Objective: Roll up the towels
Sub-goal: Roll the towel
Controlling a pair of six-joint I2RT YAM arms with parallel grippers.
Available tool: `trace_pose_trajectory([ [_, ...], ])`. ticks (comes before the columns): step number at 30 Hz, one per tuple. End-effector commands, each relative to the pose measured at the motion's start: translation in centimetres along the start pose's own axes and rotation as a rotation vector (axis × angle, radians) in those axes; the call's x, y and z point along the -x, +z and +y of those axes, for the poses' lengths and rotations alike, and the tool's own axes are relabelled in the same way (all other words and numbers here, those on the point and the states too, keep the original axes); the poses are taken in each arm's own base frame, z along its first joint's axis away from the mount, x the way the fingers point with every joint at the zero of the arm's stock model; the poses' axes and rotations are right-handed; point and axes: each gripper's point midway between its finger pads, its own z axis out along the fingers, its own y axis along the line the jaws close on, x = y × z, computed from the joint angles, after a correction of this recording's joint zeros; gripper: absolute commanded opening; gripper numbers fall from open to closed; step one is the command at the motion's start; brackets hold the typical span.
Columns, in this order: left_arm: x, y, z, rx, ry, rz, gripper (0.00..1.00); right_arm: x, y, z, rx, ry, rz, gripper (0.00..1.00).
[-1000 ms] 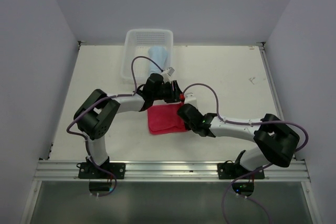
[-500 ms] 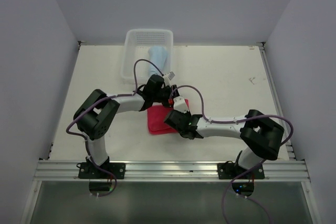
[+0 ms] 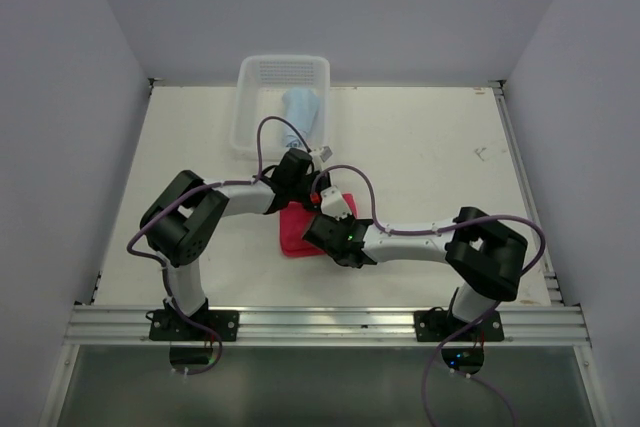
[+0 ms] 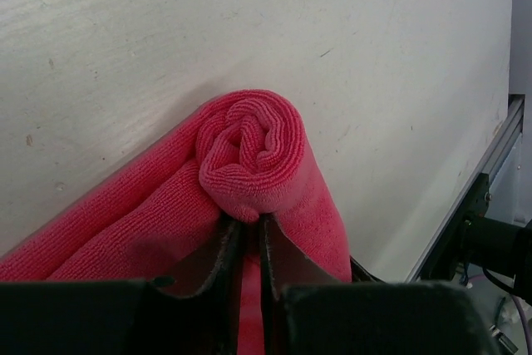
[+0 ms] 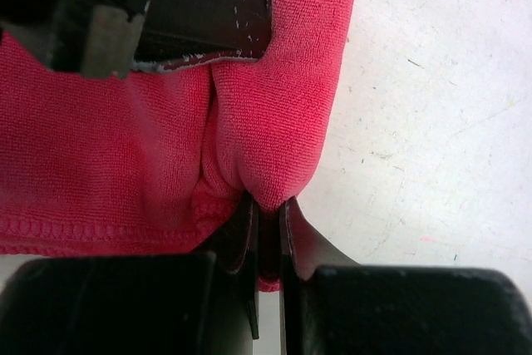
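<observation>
A red towel [image 3: 297, 230] lies mid-table, partly rolled, mostly under both wrists. In the left wrist view its rolled end [image 4: 249, 151] shows as a spiral, and my left gripper [image 4: 246, 226] is shut on the towel just below the roll. In the right wrist view my right gripper [image 5: 268, 209] is shut on the towel's rolled fold [image 5: 274, 114], with the left gripper's black body just above it. From above, the left gripper [image 3: 312, 190] and right gripper [image 3: 322, 225] meet over the towel. A rolled light blue towel [image 3: 302, 106] lies in the white basket [image 3: 252, 97].
The white basket stands at the table's far edge, left of centre. A metal rail [image 3: 320, 322] runs along the near edge. Grey walls enclose the table on the left, right and back. Purple cables arc over both arms.
My right gripper has turned a little, its fingers staying almost in place on the towel; less flat red cloth shows now. The left gripper has moved down and towards the near edge, onto the towel.
</observation>
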Motion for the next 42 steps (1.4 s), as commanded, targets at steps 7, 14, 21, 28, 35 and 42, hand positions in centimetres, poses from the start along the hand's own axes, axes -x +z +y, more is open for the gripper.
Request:
trace_pose_trajectory([
  [7,-3.0,0.3,4.1,0.120,0.006,0.074,0.02,0.3,-0.9,0.5,0.024,0.001,0.011,0.20],
  [14,-3.5,0.0,4.5,0.130,0.009,0.063,0.00,2.3,-2.8,0.1,0.149,0.156,-0.026,0.47],
  [21,-3.7,0.0,4.7,0.125,-0.010,0.054,0.00,4.1,-4.2,-0.5,0.410,0.458,-0.053,0.57],
  [28,-3.5,-0.2,4.5,0.112,-0.017,0.036,0.00,3.6,-2.8,-1.1,0.533,0.664,-0.013,0.55],
  [35,-3.4,-0.4,4.4,0.111,-0.017,0.028,0.00,1.9,-1.0,0.2,0.560,0.687,0.048,0.53],
  [42,-3.3,-0.7,4.6,0.118,-0.024,0.017,0.00,-0.7,0.5,0.6,0.526,0.652,0.101,0.34],
])
